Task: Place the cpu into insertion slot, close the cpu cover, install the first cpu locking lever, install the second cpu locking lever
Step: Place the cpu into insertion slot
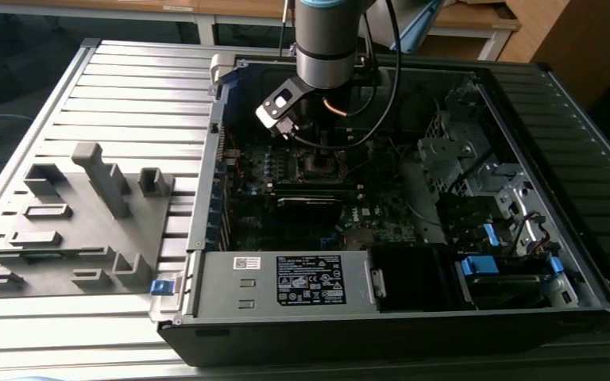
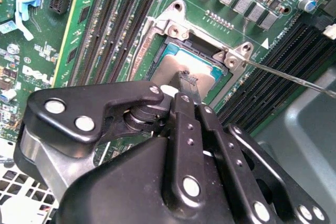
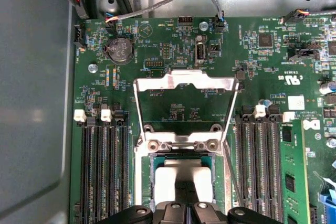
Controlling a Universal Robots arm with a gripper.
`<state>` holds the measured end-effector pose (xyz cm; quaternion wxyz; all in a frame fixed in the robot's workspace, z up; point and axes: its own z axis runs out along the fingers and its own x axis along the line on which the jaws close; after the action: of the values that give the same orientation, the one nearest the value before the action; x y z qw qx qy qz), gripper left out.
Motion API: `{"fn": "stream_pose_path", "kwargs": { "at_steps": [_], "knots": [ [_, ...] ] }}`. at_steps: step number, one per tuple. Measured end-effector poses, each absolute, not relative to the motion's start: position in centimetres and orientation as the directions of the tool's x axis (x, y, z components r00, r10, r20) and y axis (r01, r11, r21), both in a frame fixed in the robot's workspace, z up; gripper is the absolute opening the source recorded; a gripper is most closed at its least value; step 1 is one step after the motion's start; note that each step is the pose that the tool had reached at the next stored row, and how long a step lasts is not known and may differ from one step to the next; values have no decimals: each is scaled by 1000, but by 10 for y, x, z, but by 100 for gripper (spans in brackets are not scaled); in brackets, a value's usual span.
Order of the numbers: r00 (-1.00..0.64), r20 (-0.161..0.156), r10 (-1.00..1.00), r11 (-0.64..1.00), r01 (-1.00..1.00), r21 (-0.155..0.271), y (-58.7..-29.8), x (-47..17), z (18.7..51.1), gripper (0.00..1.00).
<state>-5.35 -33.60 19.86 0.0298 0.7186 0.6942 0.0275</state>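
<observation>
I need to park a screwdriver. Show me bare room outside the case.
Bare table beyond the grey fixture, left of the case in the exterior view. Crowded: inside the case, around the gripper and cpu.

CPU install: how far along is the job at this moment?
Done: the cpu appears to sit in its socket. In hand: the gripper is down at the cpu's top. Left: the cpu cover stands hinged open, and a thin locking lever sticks out free beside the socket.
</observation>
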Motion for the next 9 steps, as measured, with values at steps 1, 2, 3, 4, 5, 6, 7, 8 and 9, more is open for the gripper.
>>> {"fn": "stream_pose_path", "kwargs": {
  "at_steps": [1, 2, 3, 4, 5, 6, 7, 8, 9],
  "knots": [
    [35, -2, 999, -34, 996, 81, -336, -53, 199, 11],
    [35, -1, 999, -34, 996, 81, -336, -53, 199, 11],
    [35, -1, 999, -34, 996, 81, -336, -53, 199, 11],
    [35, -1, 999, -34, 996, 81, -336, -53, 199, 11],
    [35, -1, 999, -34, 996, 82, -336, -53, 200, 11],
    [35, -1, 999, -34, 996, 81, -336, -53, 202, 11],
    [35, -2, 999, -34, 996, 81, -336, -53, 203, 11],
    [35, -2, 999, -34, 996, 81, -336, -53, 205, 11],
    [35, -2, 999, -34, 996, 81, -336, -53, 206, 11]
  ]
}}
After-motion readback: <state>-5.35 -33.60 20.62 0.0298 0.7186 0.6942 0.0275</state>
